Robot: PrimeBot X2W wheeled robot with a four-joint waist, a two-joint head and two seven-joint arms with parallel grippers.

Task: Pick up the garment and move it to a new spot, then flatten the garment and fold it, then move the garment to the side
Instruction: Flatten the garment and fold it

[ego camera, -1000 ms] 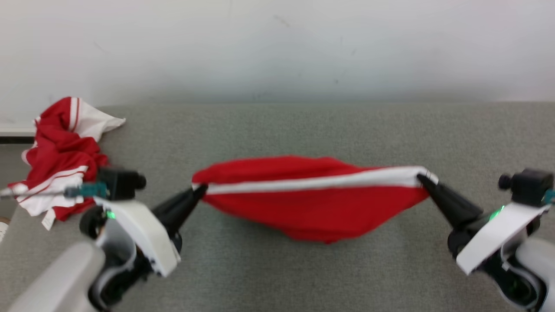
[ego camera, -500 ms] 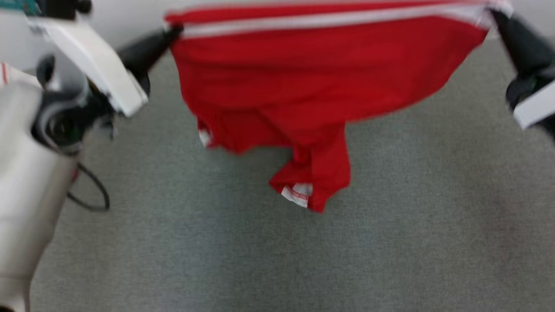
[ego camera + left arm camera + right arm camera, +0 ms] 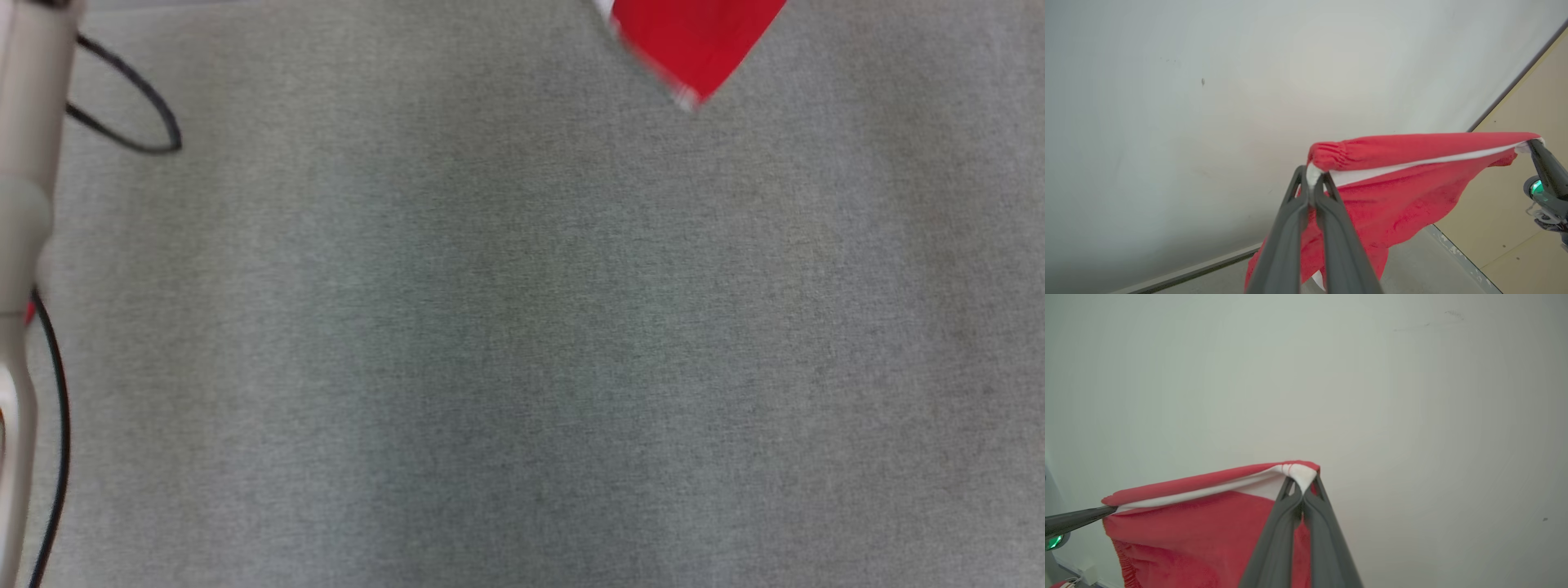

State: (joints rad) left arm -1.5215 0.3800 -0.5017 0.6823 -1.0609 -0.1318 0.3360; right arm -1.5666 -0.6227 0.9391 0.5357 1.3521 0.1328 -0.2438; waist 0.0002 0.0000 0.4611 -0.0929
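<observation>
Progress: I am judging the pick-up as done, since the garment is hanging in the air. Setting it down at a new spot, flattening, folding and the move aside are all waiting.
Left end effector: its 2 fingers are pinching shut on one corner of the white-banded edge.
Right end effector: it is clamping shut on the opposite corner of that same edge.
Garment span: the band is stretching taut between the 2 grips, the red body is drooping below, and the lowest tip is dangling at the top of my head view.
Desk: its grey top is lying beneath the cloth, with a black cable looping beside my pale forearm.
Wall: plain white, it is standing behind everything.
</observation>
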